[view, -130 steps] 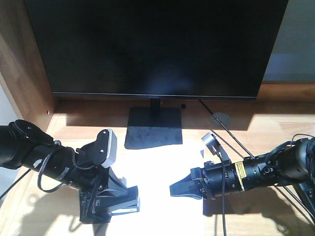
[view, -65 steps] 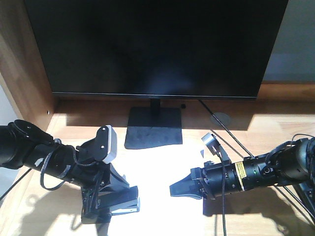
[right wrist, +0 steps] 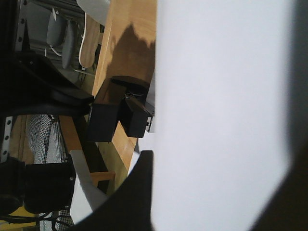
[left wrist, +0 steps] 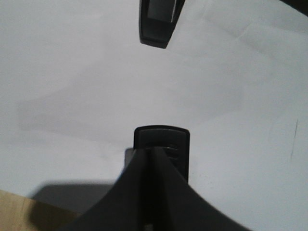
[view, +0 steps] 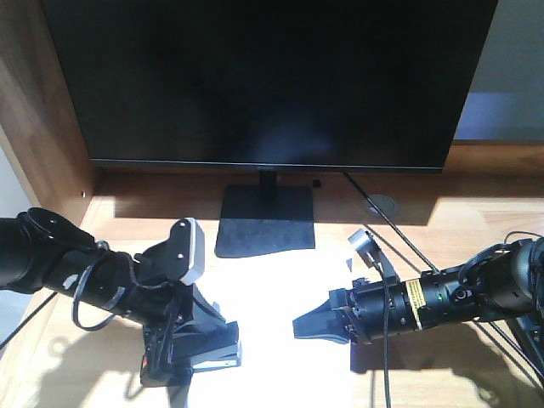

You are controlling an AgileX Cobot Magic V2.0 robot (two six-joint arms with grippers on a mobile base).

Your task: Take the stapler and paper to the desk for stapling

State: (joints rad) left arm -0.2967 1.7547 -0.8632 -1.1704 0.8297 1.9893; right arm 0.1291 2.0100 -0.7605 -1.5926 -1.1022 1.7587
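Note:
The black stapler point(view: 217, 350) rests at the left edge of the white paper point(view: 272, 314) on the desk point(view: 476, 229). My left gripper point(view: 197, 350) is shut on it. In the left wrist view the stapler's nose point(left wrist: 162, 139) pokes past my closed fingers point(left wrist: 144, 183) over the paper point(left wrist: 96, 86). My right gripper point(view: 299, 327) is shut on the paper's right side. Its upper fingertip point(left wrist: 156, 29) lies on top of the sheet. In the right wrist view the paper point(right wrist: 221, 115) covers part of one finger point(right wrist: 137, 192), and the stapler point(right wrist: 137, 115) sits at the sheet's far edge.
A large black monitor point(view: 263, 76) stands behind the paper, its stand base point(view: 265, 221) touching the sheet's far edge. A cable grommet point(view: 381, 203) and a black cable point(view: 399, 236) lie at the back right. A wooden side panel point(view: 34, 102) walls off the left. The desk's front edge point(right wrist: 120, 144) is close.
My left arm has shifted slightly to the right over the stapler. The stapler, the paper and my right arm have stayed put.

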